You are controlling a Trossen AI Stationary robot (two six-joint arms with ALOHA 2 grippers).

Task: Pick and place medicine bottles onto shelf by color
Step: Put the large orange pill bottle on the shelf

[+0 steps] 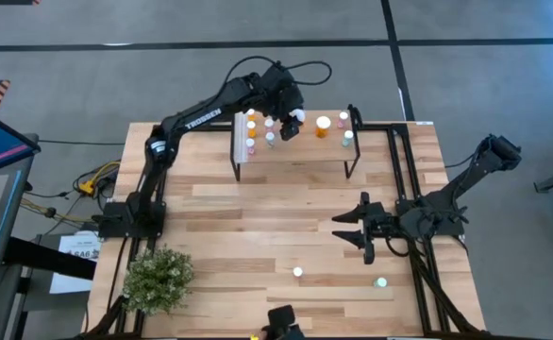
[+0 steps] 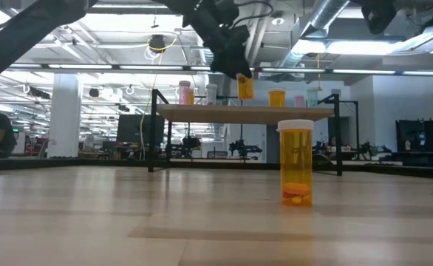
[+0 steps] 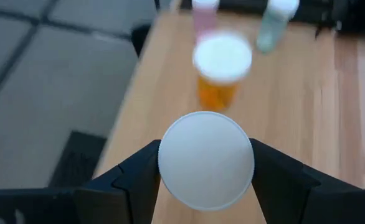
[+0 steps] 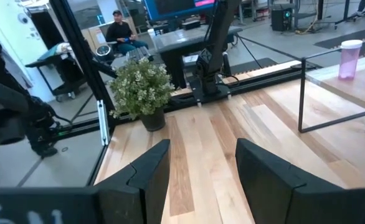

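We held a small orange medicine bottle with a white round cap [image 3: 206, 159] between the two dark fingers of our left gripper [image 1: 295, 118], which were closed on its sides just under the cap, and we carried it above the small raised shelf with the light wood plank top and thin black metal legs [image 1: 295, 151]. In the low view this bottle [image 2: 244, 86] hung clear of the plank, not yet touching it. Just ahead of the gripper another orange bottle with a white cap [image 3: 222, 70] stood on the shelf, and farther ahead a pink bottle [image 3: 204, 15] and a pale green bottle [image 3: 273, 22]. To do this step well, we judged that we should lower the bottle straight down beside the orange one, keep it upright, leave a gap so the fingers would not knock the neighbour, and open only when the base rested on the wood. Our right gripper [image 1: 366, 234] waited high over the large wooden table [image 1: 258, 227], well apart from the shelf, with its fingers parted and nothing between them. One narrower orange bottle [image 2: 295, 162] stood on the table, waiting.
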